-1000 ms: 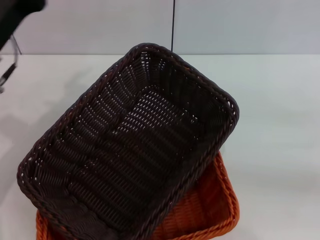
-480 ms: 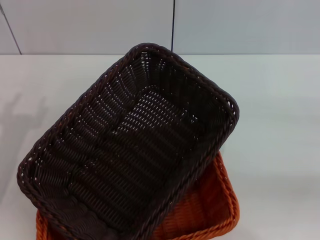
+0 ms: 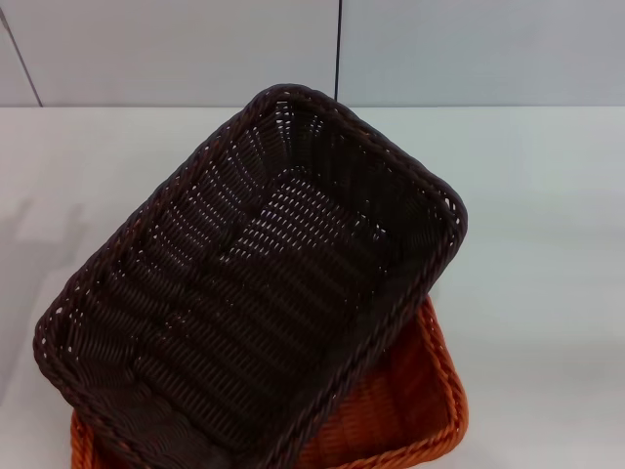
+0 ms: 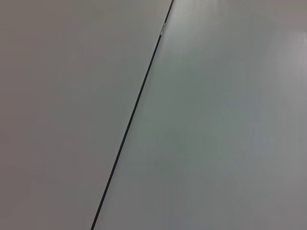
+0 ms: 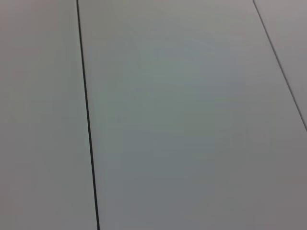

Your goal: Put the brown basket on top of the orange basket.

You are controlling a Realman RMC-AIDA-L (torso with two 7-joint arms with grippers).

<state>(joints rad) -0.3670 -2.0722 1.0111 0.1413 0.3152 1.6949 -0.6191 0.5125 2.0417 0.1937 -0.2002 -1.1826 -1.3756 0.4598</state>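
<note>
The brown basket (image 3: 254,283) lies skewed on top of the orange basket (image 3: 410,410) in the head view, its far corner turned toward the back wall. Of the orange basket only the right side and the front corners show beneath it. The brown basket is empty inside. Neither gripper appears in any view; both wrist views face only plain grey wall panels with dark seams.
The white table (image 3: 547,215) stretches around the baskets to the left, right and back. A grey panelled wall (image 3: 439,49) with a dark vertical seam (image 3: 338,44) stands behind the table.
The left arm, seen at the upper left corner one second ago, has withdrawn out of the head view. The baskets have not moved.
</note>
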